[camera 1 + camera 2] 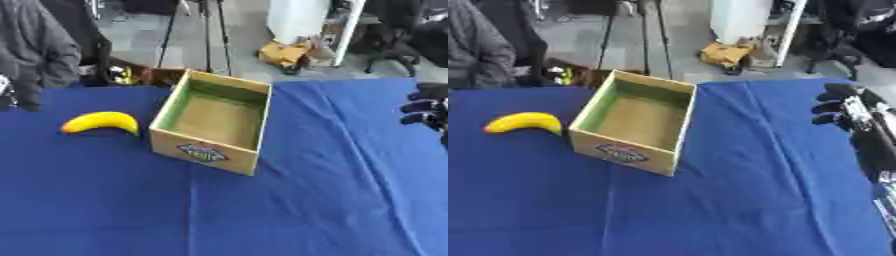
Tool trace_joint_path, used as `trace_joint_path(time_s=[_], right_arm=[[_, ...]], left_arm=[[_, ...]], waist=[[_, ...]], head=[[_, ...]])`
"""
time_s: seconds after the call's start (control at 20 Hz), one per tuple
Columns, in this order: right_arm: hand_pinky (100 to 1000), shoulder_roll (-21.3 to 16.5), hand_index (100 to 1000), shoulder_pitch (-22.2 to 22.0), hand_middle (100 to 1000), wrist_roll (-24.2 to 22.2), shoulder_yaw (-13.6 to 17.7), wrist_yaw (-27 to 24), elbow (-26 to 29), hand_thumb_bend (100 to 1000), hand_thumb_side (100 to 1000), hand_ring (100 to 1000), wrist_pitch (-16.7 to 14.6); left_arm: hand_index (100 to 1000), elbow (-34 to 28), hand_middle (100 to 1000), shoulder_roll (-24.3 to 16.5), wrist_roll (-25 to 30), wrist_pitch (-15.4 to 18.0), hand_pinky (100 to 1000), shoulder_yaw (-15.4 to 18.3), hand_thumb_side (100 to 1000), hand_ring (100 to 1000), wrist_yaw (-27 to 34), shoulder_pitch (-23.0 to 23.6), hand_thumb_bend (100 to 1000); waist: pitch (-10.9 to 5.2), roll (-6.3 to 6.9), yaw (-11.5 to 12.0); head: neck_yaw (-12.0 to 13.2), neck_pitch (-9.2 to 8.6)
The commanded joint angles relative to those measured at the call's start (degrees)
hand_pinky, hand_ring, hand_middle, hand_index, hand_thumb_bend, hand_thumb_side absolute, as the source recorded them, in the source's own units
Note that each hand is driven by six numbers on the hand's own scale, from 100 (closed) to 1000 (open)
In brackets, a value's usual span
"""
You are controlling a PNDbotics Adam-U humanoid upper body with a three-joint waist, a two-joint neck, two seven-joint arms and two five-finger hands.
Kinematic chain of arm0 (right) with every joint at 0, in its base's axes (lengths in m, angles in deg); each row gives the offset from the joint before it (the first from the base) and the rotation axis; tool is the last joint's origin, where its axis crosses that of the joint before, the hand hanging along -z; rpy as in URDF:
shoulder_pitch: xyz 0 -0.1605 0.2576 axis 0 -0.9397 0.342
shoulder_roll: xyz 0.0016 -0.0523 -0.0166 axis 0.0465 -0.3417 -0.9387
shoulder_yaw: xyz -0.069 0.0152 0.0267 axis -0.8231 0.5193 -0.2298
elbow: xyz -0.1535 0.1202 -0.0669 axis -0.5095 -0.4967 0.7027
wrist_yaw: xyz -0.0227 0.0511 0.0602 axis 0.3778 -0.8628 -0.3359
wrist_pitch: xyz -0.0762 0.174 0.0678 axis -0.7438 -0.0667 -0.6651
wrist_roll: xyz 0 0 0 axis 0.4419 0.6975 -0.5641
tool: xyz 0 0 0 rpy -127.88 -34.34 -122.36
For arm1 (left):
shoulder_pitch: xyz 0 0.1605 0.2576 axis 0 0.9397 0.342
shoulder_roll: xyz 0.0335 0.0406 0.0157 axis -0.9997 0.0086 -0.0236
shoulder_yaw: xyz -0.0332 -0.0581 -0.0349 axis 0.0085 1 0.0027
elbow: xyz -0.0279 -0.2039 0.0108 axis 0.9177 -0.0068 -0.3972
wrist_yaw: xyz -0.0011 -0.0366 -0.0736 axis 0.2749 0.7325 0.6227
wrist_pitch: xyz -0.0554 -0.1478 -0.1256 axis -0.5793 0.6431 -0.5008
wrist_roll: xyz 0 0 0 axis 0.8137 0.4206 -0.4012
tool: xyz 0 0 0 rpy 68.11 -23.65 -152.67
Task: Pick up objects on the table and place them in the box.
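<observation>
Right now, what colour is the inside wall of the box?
Green on the inner walls of the box, plain brown floor; clearest in the left eye view.

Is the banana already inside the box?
No, the banana lies on the blue tablecloth just left of the empty box.

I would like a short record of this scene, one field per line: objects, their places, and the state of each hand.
table: blue cloth
box: open cardboard box, centre of the table, nothing seen inside
banana: yellow banana on the cloth, left of the box, close to it
right hand: right hand at the right edge, above the cloth, fingers curled, holds nothing
left hand: partly in view at the left edge
task state: banana not yet in the box
</observation>
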Motion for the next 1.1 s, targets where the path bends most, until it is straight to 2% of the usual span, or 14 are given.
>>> trace_joint_path(time_s=[0.05,0.15,0.2,0.35,0.4,0.45,0.55,0.75,0.85,1.05,1.1], right_arm=[[576,-1.25,755,0.48,630,-0.03,0.67,-0.31,0.84,100,656,626,-0.04],[576,-1.24,755,0.50,630,-0.27,0.41,-0.29,0.81,100,656,626,0.05],[576,-1.23,755,0.47,630,-0.39,0.30,-0.29,0.78,100,656,626,0.09],[576,-1.25,755,0.38,629,-0.73,-0.06,-0.29,0.64,100,655,626,0.25],[576,-1.28,755,0.38,629,-0.88,-0.23,-0.31,0.60,100,655,626,0.30],[576,-1.32,755,0.39,629,-1.03,-0.40,-0.33,0.55,100,655,626,0.35],[577,-1.40,756,0.44,629,-1.34,-0.70,-0.37,0.47,100,655,626,0.43],[577,-1.57,756,0.90,628,-2.03,-1.35,-0.42,0.48,100,655,625,0.60],[577,-1.62,756,1.11,627,-2.21,-1.49,-0.45,0.52,100,655,625,0.63],[577,-1.60,756,1.26,627,-2.34,-1.57,-0.47,0.52,100,654,625,0.66],[577,-1.58,756,1.28,627,-2.34,-1.56,-0.47,0.52,100,656,625,0.65]], left_arm=[[724,1.34,573,-4.54,2.10,-0.70,607,-0.83,717,571,-6.47,-2.74,503],[739,5.14,602,-7.64,4.92,-1.23,654,-2.84,551,603,-16.22,-6.22,485],[740,7.47,603,-8.76,6.55,-0.99,656,-3.94,541,604,-21.72,-8.33,483],[750,15.38,629,-9.97,10.82,1.86,712,-6.95,406,641,-36.68,-15.18,493],[751,18.40,635,-9.63,12.13,3.39,724,-7.83,352,654,-41.35,-17.51,458],[751,21.56,638,-8.88,13.34,5.09,730,-8.41,335,660,-45.37,-19.67,455],[755,27.80,650,-7.06,14.98,8.32,752,-8.93,315,679,-52.33,-23.35,504],[758,39.17,657,-2.67,15.92,12.77,786,-7.57,352,705,-63.18,-28.92,634],[765,42.76,672,-1.07,15.50,13.77,806,-6.45,352,720,-67.05,-30.65,664],[775,46.14,699,0.65,13.27,14.37,835,-4.81,330,748,-71.62,-32.05,640],[778,46.55,708,0.84,12.71,14.48,847,-4.64,299,757,-72.17,-32.10,664]], waist=[[-1.03,0.19,-0.21],[-1.19,0.26,-0.51],[-1.29,0.28,-0.67],[-1.69,0.41,-1.31],[-1.83,0.51,-1.60],[-1.94,0.62,-1.88],[-2.10,0.83,-2.53],[-2.03,1.18,-4.25],[-1.86,1.32,-5.11],[-1.39,1.46,-6.19],[-1.28,1.48,-6.33]], head=[[0.16,-0.13],[0.34,-0.02],[0.48,0.03],[0.95,0.29],[1.15,0.39],[1.34,0.47],[1.62,0.60],[2.27,0.42],[2.65,0.32],[3.15,0.19],[3.21,0.15]])
